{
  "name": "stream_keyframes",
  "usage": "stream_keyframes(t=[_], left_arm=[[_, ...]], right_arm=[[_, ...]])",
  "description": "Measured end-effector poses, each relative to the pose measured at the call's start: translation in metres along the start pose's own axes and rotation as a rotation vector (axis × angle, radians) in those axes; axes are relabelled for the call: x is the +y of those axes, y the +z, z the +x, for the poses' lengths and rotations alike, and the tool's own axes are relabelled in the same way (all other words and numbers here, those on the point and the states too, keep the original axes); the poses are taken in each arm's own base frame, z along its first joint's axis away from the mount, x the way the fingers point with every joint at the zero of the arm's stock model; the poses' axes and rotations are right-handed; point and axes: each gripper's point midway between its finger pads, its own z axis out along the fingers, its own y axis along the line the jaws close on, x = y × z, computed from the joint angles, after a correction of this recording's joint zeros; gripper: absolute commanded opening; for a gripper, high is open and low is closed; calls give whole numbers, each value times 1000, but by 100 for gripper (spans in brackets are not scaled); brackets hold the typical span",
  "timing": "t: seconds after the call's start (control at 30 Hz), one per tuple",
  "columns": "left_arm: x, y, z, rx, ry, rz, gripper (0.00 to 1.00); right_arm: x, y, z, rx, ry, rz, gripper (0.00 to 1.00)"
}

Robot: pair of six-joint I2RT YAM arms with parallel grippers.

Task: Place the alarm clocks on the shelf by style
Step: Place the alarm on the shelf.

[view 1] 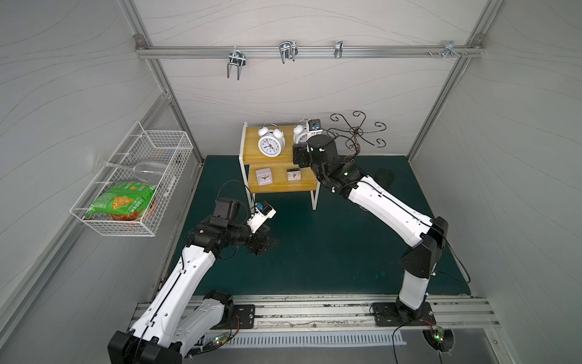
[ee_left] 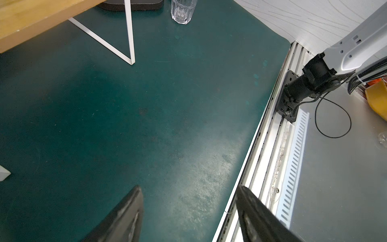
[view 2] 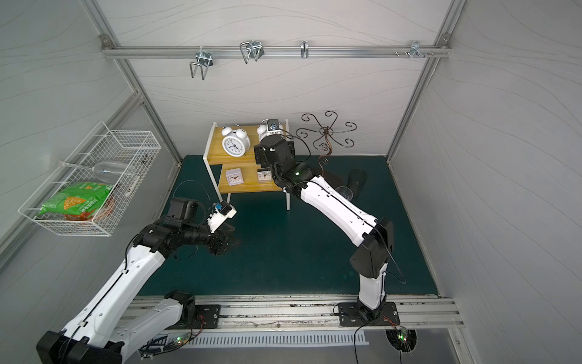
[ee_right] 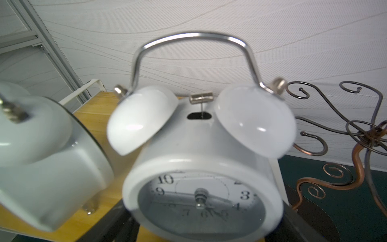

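Right twin-bell clock (ee_right: pixel 199 163): round white case, two white dome bells, chrome loop handle, black numerals on a white dial. You have it at the right end of the upper board (view 1: pixel 250 141) of the shelf (view 1: pixel 314 198). It stands upright, long axis running base to handle, dial toward the arms.

Right gripper (ee_right: pixel 203 227): dark jaws apart, one on each side of the case, close in. You cannot tell whether they press it.

Left twin-bell clock (view 1: pixel 271 145): same kind, just beside it on the same board, dial also frontward.

Lower board (view 1: pixel 280 188): white cube clock (view 1: pixel 263 177) on the left, black-topped square clock (view 1: pixel 293 175) on the right, apart, dials frontward.

Your left gripper (ee_left: pixel 190 188) hangs over the green mat (view 1: pixel 315 245), jaws parted, holding nothing.
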Motion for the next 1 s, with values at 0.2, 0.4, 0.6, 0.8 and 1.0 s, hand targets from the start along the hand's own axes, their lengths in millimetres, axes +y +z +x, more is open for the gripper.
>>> stream_keyframes(t=[0.2,0.4,0.6,0.8,1.0], left_arm=[[0,0,0,0,0,0,73],[0,0,0,0,0,0,73],[0,0,0,0,0,0,73],[0,0,0,0,0,0,73],[0,0,0,0,0,0,73]], right_arm=[[0,1,-1,0,1,1,60],[0,2,-1,-1,11,5,63],[-1,2,-1,-2,19,12,65],[1,1,-1,-3,15,18,65],[6,4,-1,-10,3,35,65]])
